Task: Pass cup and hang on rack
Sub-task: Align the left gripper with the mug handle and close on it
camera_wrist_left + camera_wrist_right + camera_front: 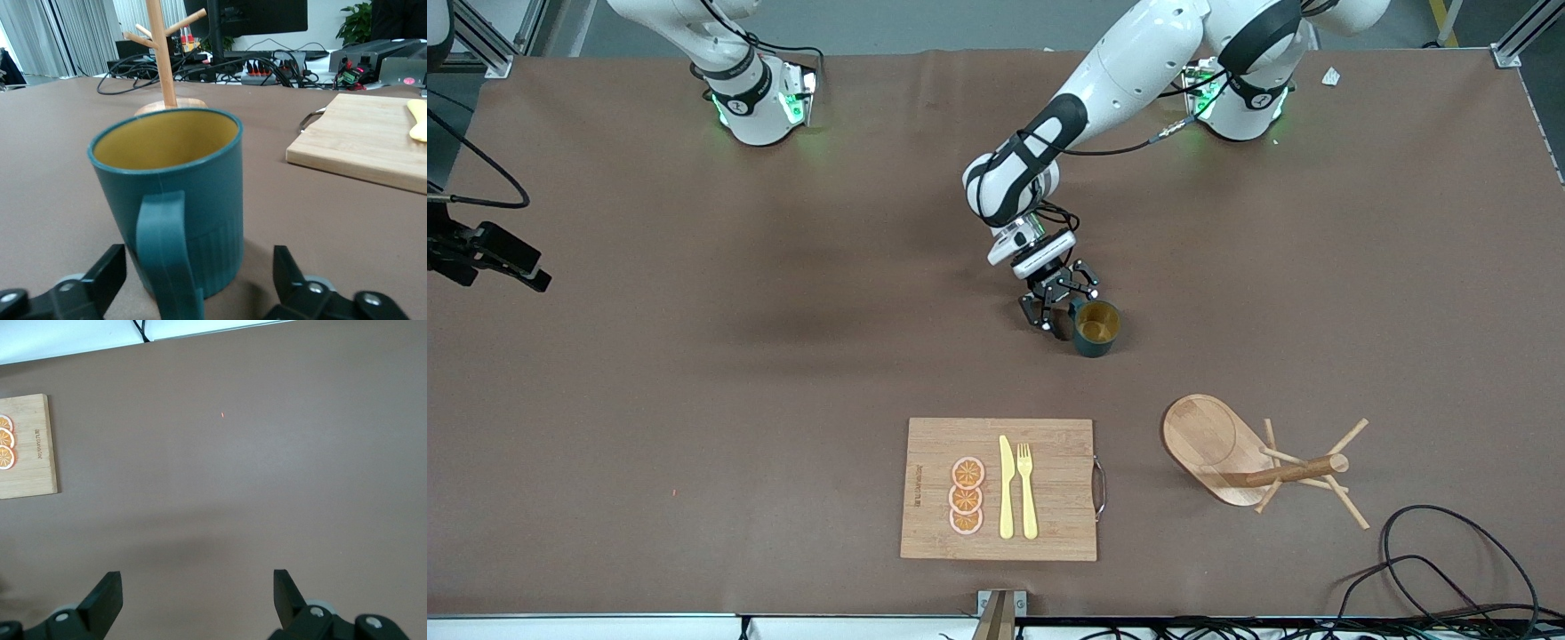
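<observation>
Dark teal mug with mustard inside [1096, 327], frame centre: rigid, light, smooth plastic; best gripped by the handle. Left gripper [1060, 308] straddles its handle, fingers open. Right gripper [197, 600] waits, open.

You see two glossy white arms with black joint bands, their bases glowing green. Black cables run along the links. The left gripper [1064, 313] is black below a white wrist block; the right gripper [197, 597] shows black fingers [103, 595] with silver screws.
</observation>
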Tool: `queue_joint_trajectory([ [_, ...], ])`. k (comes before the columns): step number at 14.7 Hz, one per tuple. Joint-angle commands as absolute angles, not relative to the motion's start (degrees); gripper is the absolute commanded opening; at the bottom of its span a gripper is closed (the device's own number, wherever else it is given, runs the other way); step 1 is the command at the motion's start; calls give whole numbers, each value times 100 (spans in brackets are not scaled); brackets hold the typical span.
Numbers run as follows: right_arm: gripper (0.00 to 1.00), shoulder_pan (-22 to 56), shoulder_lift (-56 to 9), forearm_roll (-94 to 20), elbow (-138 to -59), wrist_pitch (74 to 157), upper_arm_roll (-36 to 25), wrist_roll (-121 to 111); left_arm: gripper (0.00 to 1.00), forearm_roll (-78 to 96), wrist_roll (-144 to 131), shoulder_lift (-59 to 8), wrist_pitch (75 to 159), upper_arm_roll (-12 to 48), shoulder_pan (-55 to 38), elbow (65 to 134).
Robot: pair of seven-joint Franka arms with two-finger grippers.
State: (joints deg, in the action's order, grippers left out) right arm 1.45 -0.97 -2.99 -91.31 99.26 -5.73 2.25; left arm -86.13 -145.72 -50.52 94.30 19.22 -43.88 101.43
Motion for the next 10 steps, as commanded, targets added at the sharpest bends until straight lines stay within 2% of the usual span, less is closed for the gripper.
queue_joint_trajectory([
  [1, 100, 149, -62, -237, -9141, 9896, -562, 334, 83, -8342, -14511, -5054, 9255, 1916, -4526, 10072],
  [3, 100, 149, -62, -229, -9141, 9896, -562, 334, 73, -8288, -14511, -5045, 9167, 1925, -4535, 10064],
  [10, 100, 141, -62, -193, -9132, 9896, -562, 334, 56, -7963, -14511, -5036, 9158, 1969, -4623, 9721],
])
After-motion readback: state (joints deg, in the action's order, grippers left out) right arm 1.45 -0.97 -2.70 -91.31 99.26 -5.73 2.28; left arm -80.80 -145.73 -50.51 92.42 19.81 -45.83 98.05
